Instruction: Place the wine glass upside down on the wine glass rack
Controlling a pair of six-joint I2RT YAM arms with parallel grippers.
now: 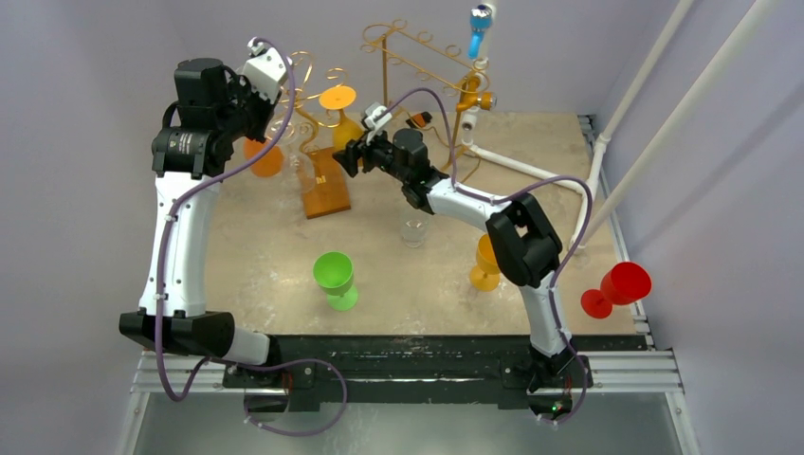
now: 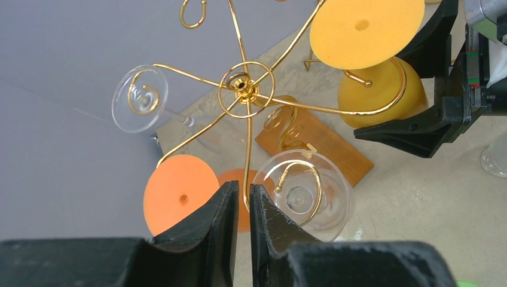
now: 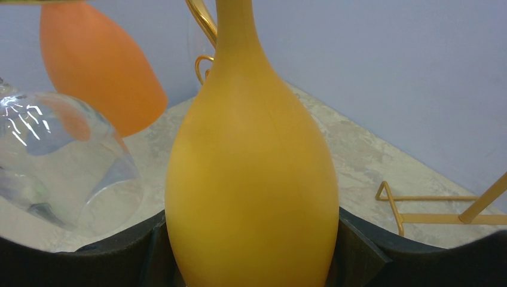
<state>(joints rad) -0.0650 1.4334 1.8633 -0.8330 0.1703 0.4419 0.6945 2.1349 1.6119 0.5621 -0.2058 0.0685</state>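
The gold wire rack [image 1: 324, 185] stands on a wooden base at the back left; its hub [image 2: 241, 84] shows in the left wrist view. A yellow wine glass [image 1: 343, 118] hangs upside down in it, foot [image 2: 366, 27] resting on a wire loop and bowl [image 3: 251, 173] below. My right gripper [image 1: 349, 156] is shut on that bowl, one finger [image 2: 418, 125] on each side. My left gripper [image 2: 244, 188] is shut to a narrow slit, empty, just above the rack [image 1: 261, 95]; a wire arm shows through the slit.
An orange glass [image 2: 180, 194] and two clear glasses [image 2: 305, 194] also hang in the rack. On the table stand a green glass [image 1: 334, 277], a yellow glass [image 1: 485, 263] and a small clear glass [image 1: 412, 230]. A red glass [image 1: 616, 287] stands at the right edge. A second gold rack [image 1: 408, 47] stands behind.
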